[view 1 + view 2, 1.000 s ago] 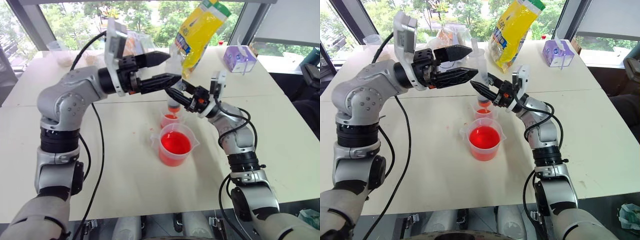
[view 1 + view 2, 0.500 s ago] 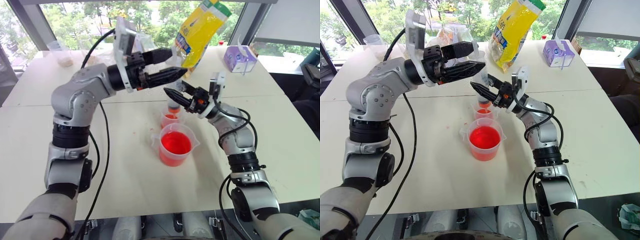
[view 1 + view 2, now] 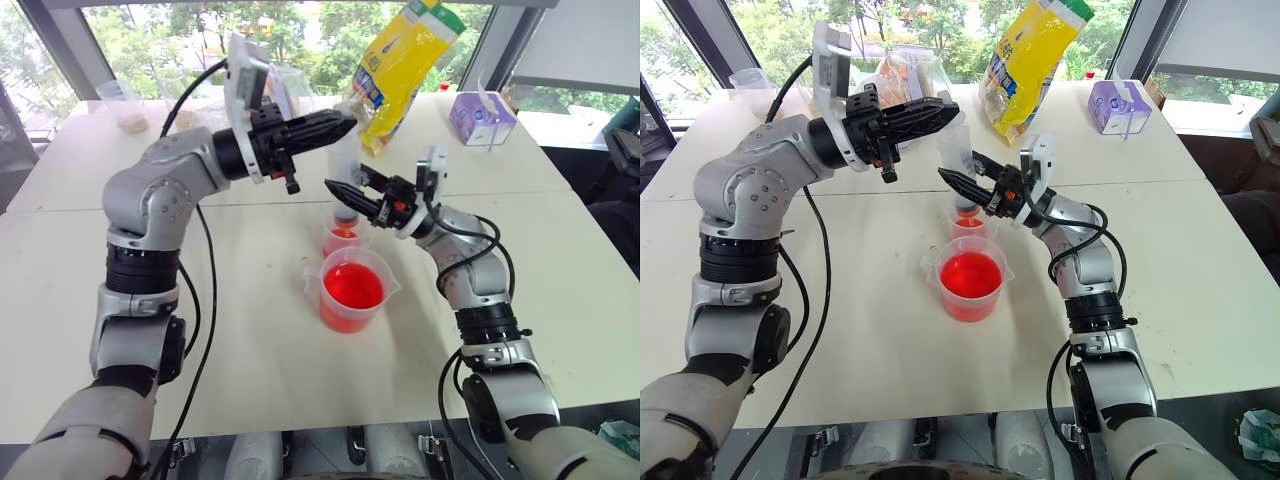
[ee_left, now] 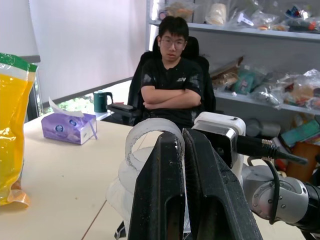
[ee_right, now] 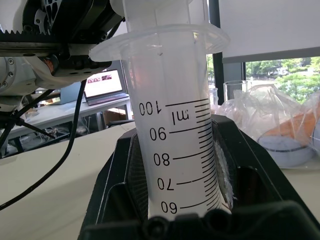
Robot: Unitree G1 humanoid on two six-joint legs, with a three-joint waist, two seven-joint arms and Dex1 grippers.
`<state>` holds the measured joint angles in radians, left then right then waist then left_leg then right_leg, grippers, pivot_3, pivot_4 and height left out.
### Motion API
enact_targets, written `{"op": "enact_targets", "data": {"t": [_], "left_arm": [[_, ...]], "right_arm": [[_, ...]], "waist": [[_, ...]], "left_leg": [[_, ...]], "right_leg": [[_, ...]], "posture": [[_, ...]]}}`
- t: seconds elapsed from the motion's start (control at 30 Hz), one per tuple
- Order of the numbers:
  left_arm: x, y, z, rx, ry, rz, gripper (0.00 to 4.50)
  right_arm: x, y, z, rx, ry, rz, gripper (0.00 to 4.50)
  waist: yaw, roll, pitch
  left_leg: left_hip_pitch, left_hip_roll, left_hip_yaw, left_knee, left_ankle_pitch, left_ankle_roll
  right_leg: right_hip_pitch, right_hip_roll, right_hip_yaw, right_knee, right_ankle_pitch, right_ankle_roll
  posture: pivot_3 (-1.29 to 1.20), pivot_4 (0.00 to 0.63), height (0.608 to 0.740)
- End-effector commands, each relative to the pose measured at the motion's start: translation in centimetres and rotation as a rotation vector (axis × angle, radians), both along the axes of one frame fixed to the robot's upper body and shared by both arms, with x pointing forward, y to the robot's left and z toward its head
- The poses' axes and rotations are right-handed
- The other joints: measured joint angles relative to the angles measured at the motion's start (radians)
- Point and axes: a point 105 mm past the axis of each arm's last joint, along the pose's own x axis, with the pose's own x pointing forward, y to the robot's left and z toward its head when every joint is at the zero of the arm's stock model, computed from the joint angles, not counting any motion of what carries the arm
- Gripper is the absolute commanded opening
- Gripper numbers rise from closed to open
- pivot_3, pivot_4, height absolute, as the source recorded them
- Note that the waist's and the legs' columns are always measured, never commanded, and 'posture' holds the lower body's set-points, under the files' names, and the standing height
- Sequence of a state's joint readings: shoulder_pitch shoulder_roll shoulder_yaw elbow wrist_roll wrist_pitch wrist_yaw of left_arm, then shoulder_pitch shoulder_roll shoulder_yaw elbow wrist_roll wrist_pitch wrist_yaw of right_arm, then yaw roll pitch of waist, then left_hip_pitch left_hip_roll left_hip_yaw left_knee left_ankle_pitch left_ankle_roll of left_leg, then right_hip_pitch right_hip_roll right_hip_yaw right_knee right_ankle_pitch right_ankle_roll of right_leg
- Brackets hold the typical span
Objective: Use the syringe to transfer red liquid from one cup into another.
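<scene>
Since a second ago the left hand (image 3: 340, 124) goes from wide open to clamped shut on the white plunger ring (image 4: 150, 131) at the top of the syringe (image 3: 345, 170), after sliding in a bit toward it. Right hand (image 3: 345, 192) hasn't budged, black fingers clenched around the syringe barrel, holding it upright over the small clear cup (image 3: 340, 238).

Syringe is a chunky clear plastic tube with printed black scale marks; the right wrist view has the numbers 60 up to 100 and "ml" on it, plus the wide round flange (image 5: 160, 41) at the top. Its orange-red tip (image 3: 966, 209) sits right at the small cup's mouth.

Small cup has a bit of red liquid (image 3: 341, 234) in it. Just in front of it, nearly touching, is the bigger clear beaker (image 3: 351, 290) with a spout and handle, holding bright translucent red-orange liquid. Both stand on the pale smooth table (image 3: 250, 330), with a shiny yellow bag (image 3: 400, 60) behind
</scene>
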<state>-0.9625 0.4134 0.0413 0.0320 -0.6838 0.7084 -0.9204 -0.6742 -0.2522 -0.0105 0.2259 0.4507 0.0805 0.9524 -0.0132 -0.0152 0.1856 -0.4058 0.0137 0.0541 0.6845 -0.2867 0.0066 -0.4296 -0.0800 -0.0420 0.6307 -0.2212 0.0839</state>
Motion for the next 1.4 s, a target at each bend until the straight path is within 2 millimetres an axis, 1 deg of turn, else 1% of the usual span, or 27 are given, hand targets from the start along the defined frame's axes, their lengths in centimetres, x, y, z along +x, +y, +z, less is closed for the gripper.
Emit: {"op": "enact_targets", "data": {"t": [0.03, 0.43, 0.73, 0.87, 0.97, 1.07, 1.13, 1.2, 1.23, 1.3, 1.4], "left_arm": [[-0.8, -0.8, -0.3, 0.041, -0.034, -0.045, 0.02], [-0.5, -0.8, -2.0, 0.072, -0.01, -0.03, 0.02], [-0.5, -0.8, -2.6, 0.09, 0.002, -0.029, 0.02], [-0.3, -0.7, -2.3, 0.087, 0.001, -0.024, 0.02], [0.1, -0.3, -1.2, 0.055, 0.004, -0.005, 0.02], [0.4, 0.1, -0.5, 0.033, 0.005, 0.009, 0.96], [0.6, 0.6, 0.0, 0.02, -0.01, 0.027, 1.91], [0.9, 1.0, 0.5, 0.013, -0.026, 0.047, 2.96], [0.9, 1.3, 0.8, 0.012, -0.035, 0.055, 3.39], [1.0, 2.2, 1.4, 0.006, -0.057, 0.081, 4.42], [0.9, 3.5, 2.1, 0.005, -0.076, 0.102, 4.48]], "right_arm": [[-0.3, -0.1, 3.2, 0.037, -0.103, 0.001, 1.42], [-0.6, -0.2, 5.5, 0.058, -0.152, 0.014, 1.42], [-1.0, 0.1, 6.4, 0.077, -0.156, 0.034, 1.42], [-1.0, 0.2, 6.3, 0.073, -0.152, 0.036, 1.42], [-0.8, 0.3, 5.6, 0.061, -0.133, 0.038, 1.42], [-0.7, 0.4, 4.8, 0.049, -0.114, 0.043, 1.42], [-0.8, 0.6, 4.3, 0.04, -0.102, 0.053, 1.42], [-1.0, 0.8, 4.1, 0.038, -0.093, 0.063, 1.42], [-1.1, 0.8, 3.9, 0.038, -0.088, 0.068, 1.42], [-1.1, 0.9, 3.6, 0.036, -0.077, 0.073, 1.42], [-1.1, 0.8, 3.3, 0.036, -0.066, 0.072, 1.42]], "waist": [[0.0, 0.0, 0.0], [0.0, 0.0, 0.0], [0.0, 0.0, 0.0], [0.0, 0.0, 0.0], [0.001, 0.0, 0.0], [0.001, 0.0, 0.0], [0.0, 0.0, 0.0], [0.0, 0.0, 0.0], [0.0, 0.0, 0.0], [0.0, 0.0, 0.0], [-0.007, 0.0, 0.0]], "left_leg": [[0.0, 0.0, 0.0, 0.0, 0.0, 0.0], [0.0, 0.0, 0.0, 0.0, 0.0, 0.0], [0.0, 0.0, 0.0, 0.0, 0.0, 0.0], [0.0, 0.0, 0.0, 0.0, 0.0, 0.0], [0.0, 0.0, 0.0, 0.0, 0.0, 0.0], [0.0, 0.0, 0.0, 0.0, 0.0, 0.0], [0.0, 0.0, 0.0, 0.0, 0.0, 0.0], [0.0, 0.0, 0.0, 0.0, 0.0, 0.0], [0.0, 0.0, 0.0, 0.0, 0.0, 0.0], [0.0, 0.0, 0.0, 0.0, 0.0, 0.0], [0.0, 0.0, 0.0, 0.0, 0.0, 0.0]], "right_leg": [[0.0, 0.0, 0.0, 0.0, 0.0, 0.0], [0.0, 0.0, 0.0, 0.0, 0.0, 0.0], [0.0, 0.0, 0.0, 0.0, 0.0, 0.0], [0.0, 0.0, 0.0, 0.0, 0.0, 0.0], [0.0, 0.0, 0.0, 0.0, 0.0, 0.0], [0.0, 0.0, 0.0, 0.0, 0.0, 0.0], [0.0, 0.0, 0.0, 0.0, 0.0, 0.0], [0.0, 0.0, 0.0, 0.0, 0.0, 0.0], [0.0, 0.0, 0.0, 0.0, 0.0, 0.0], [0.0, 0.0, 0.0, 0.0, 0.0, 0.0], [0.0, 0.0, 0.0, 0.0, 0.0, 0.0]], "posture": [[0.0, 0.15, 0.74], [0.0, 0.15, 0.74], [0.0, 0.15, 0.74], [0.0, 0.15, 0.74], [0.0, 0.15, 0.74], [0.0, 0.15, 0.74], [0.0, 0.15, 0.74], [0.0, 0.15, 0.74], [0.0, 0.15, 0.74], [0.0, 0.15, 0.74], [0.0, 0.15, 0.74]]}}
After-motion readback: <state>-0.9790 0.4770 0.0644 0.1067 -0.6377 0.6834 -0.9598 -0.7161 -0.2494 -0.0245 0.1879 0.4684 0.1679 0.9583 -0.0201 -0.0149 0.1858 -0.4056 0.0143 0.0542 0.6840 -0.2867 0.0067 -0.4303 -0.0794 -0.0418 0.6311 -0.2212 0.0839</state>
